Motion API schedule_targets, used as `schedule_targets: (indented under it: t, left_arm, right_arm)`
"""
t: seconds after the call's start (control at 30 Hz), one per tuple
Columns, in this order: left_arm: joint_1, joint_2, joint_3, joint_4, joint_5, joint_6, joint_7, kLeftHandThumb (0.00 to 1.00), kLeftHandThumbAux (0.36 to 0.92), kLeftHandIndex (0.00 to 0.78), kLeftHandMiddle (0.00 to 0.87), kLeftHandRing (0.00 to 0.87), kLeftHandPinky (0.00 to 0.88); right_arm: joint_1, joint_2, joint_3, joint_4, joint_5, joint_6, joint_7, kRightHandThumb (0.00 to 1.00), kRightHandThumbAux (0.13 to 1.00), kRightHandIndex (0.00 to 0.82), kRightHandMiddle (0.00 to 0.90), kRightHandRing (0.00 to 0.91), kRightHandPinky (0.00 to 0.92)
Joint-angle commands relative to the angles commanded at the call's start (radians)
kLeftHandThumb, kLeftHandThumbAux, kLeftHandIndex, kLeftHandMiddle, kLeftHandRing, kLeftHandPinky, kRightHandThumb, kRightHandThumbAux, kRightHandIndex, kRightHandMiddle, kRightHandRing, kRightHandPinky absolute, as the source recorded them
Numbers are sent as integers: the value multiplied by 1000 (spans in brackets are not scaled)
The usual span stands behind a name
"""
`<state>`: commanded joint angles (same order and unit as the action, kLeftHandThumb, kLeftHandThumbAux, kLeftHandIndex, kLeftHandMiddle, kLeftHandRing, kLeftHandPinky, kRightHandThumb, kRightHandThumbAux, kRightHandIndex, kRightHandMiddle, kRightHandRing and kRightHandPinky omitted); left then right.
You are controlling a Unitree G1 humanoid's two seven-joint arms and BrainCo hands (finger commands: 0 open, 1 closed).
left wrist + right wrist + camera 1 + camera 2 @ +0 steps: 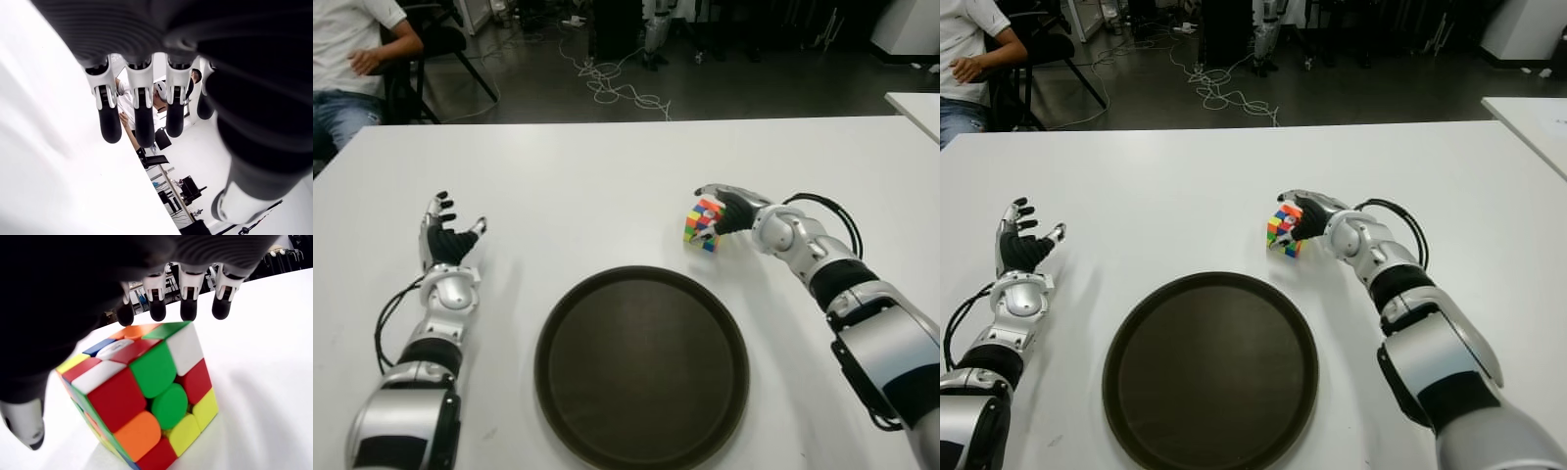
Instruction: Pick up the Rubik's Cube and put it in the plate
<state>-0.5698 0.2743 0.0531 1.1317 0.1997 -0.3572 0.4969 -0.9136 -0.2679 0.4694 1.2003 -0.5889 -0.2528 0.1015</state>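
Note:
The Rubik's Cube (pixel 706 224) stands on the white table (pixel 607 176), just beyond the right rim of the round dark plate (pixel 641 372). My right hand (pixel 698 215) reaches around it from the right. Its straight fingers (pixel 188 298) stretch along the cube's (pixel 146 391) far side, and the thumb (pixel 27 426) hangs beside it; I see no firm contact. Nothing lies in the plate. My left hand (pixel 450 223) shows at the table's left, well left of the plate, fingers (pixel 142 107) spread and holding nothing.
A seated person (pixel 347 59) and a chair are beyond the table's far left corner. Cables (pixel 617 90) lie on the floor behind. Another white table's corner (pixel 915 103) shows at the far right.

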Motion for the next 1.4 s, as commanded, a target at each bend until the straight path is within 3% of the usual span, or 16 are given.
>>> schedule_targets:
  t: [0.43,0.73,1.07,1.23,1.33,1.4]
  left_arm:
    - [0,-2,4,2,-1,-2,5,138,789,127,233,275,354]
    - [0,-5,8,-1,-7,6,-4,122,767,122,213,242,284]
    - [-1,-2,5,2,-3,5,1,146,769,124,199,224,273]
    - [-1,-3,8,3,-7,2,-3,140,778,127,235,269,329]
    - [-1,-6,14,3,-15,-2,-10,132,799,121,371,421,511]
    - [-1,-7,17,2,-19,-4,-12,138,792,118,354,410,475]
  right_arm:
    - [-6,10,16,1,-13,15,14,0,611,27,48,45,15]
    - [-12,21,26,2,-25,24,15,0,630,33,62,43,2]
    - [-6,21,15,-1,-15,6,15,0,669,37,66,51,2]
    - [-6,22,13,-1,-13,5,20,0,689,34,61,49,1]
    - [-5,21,10,-1,-9,6,26,0,707,32,55,44,0]
    - [-4,21,10,-1,-7,9,34,0,713,35,57,48,4]
